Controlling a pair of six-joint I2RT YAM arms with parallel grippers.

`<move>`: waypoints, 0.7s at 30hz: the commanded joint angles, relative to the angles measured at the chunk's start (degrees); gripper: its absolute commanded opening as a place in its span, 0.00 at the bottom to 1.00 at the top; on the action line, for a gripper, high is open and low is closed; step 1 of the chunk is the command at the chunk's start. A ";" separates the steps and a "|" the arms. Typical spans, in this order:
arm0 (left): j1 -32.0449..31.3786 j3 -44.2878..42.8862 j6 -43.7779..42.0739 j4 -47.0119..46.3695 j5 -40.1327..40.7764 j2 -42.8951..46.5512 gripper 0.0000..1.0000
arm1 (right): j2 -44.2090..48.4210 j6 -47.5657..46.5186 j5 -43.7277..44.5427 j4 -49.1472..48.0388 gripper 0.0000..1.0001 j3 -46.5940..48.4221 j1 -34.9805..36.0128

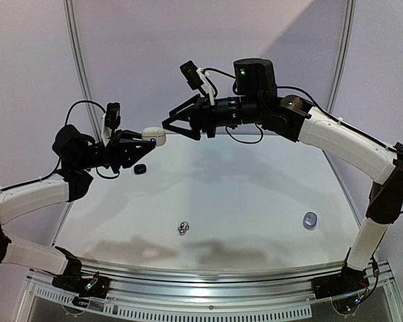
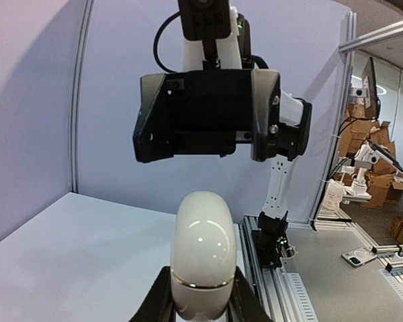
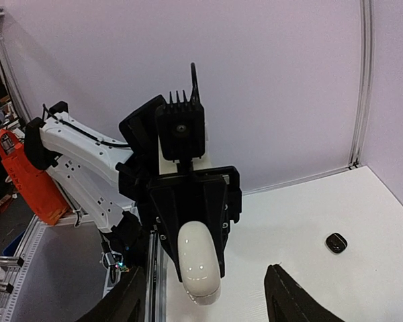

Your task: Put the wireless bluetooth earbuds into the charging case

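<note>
Left gripper (image 1: 146, 139) is clamped tight on the white case (image 1: 156, 136), holding it up in the air over the far left part of the table (image 1: 255, 188). From the left wrist view the case stands straight out of the fingers (image 2: 245, 305). A thin gold line rings it just above the grip, and it looks closed.

Facing it is the right gripper (image 1: 174, 125), also in the air, nose to nose with the case and just apart from it. Its jaws are spread wide with nothing between them. The right wrist view shows its two fingertips (image 3: 289, 295) at the bottom of the picture, well to either side of the case and not touching it.

Down on the table, the earbuds (image 1: 183, 228) lie in a small silvery cluster near the near edge, left of the middle. They are too small to count. They are well apart from both grippers and nowhere near the white case.

A small black piece (image 1: 140, 169), a case by the look of it, lies near the far left corner, beneath the left gripper. A grey case (image 1: 310, 220) sits toward the right edge, level with the earbuds and well apart from them.
</note>
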State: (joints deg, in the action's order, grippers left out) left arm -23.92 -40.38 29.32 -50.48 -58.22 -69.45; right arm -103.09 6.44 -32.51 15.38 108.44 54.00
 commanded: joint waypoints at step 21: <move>0.34 -1.46 0.61 -2.74 -0.50 0.15 0.00 | -8.11 1.91 -5.70 3.75 0.24 5.59 0.97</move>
State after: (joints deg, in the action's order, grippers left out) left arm -23.86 -40.38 30.15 -51.40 -58.67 -69.45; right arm -109.82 7.94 -38.13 17.06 112.92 54.83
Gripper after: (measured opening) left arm 0.226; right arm 0.269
